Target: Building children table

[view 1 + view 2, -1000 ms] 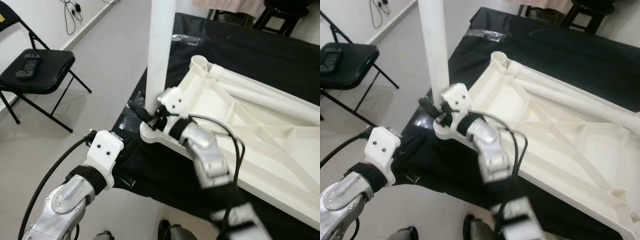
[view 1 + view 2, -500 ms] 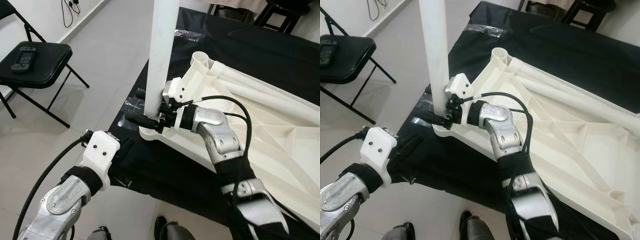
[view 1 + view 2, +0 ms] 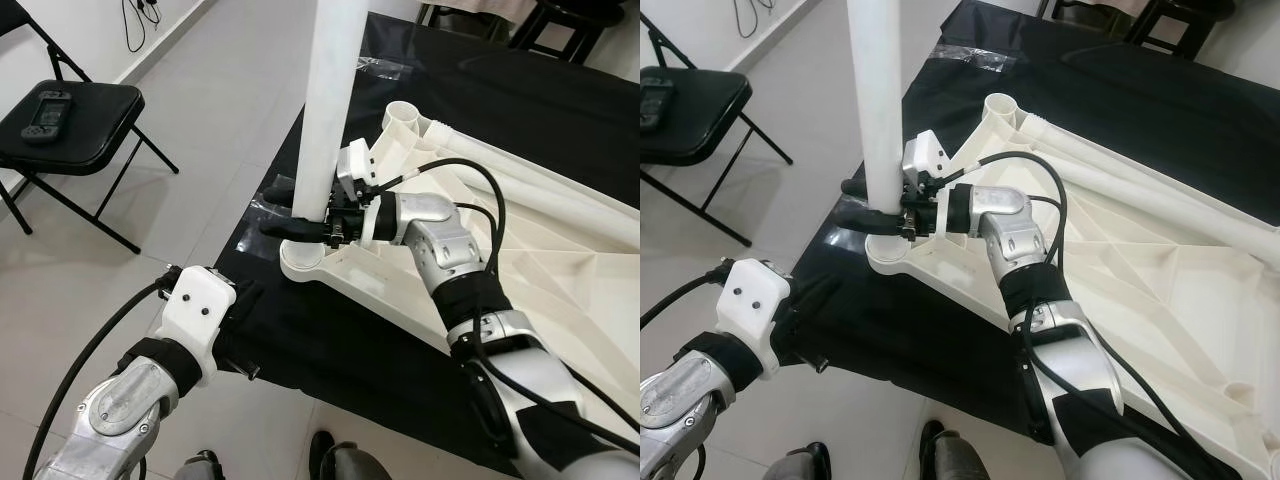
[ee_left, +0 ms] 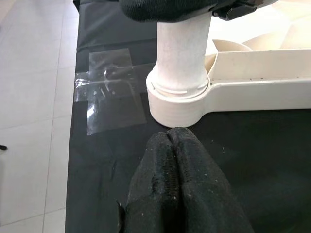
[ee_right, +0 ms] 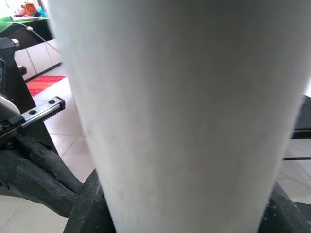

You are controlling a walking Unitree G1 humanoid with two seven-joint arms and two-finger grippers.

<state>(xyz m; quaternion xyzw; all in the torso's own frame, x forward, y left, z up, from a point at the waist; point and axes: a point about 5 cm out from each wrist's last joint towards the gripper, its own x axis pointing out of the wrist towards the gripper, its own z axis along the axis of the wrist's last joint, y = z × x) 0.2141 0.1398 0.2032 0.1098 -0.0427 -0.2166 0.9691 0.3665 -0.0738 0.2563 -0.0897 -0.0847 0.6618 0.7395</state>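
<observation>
Right pincer (image 3: 300,212) is closed around the tall white round plastic table leg (image 3: 330,100), with its two long black fingers (image 3: 855,215) hugging the leg a little above the bottom. A second ago this pincer sat lower, right down by the socket; now it has slid up the leg and the arm has turned so the fingers lie flat and level. I think that means the robot took a new hold to push or twist the leg in tighter.

The leg stands straight up in the round corner socket (image 4: 177,99) of the white plastic children's table top (image 3: 560,260), which lies upside down on the worktop covered with black cloth (image 3: 470,90). In the left wrist view the leg looks well down in the socket, with only a thin line showing at the joint.

Left pincer (image 4: 171,138) is shut with nothing in it — its tips are pressed together. It waits low at the near edge of the worktop, pointing at the socket and close to it but not touching.

The socket corner sits very near the worktop's edge, just beside a patch of clear sticky tape (image 4: 109,82). Past that edge is open tiled floor (image 3: 200,110), so a hard push that way could slide the table top off. A black folding chair (image 3: 70,115) stands well apart on the robot's left — lots of room there. Another white leg (image 3: 540,180) lies on the table top.
</observation>
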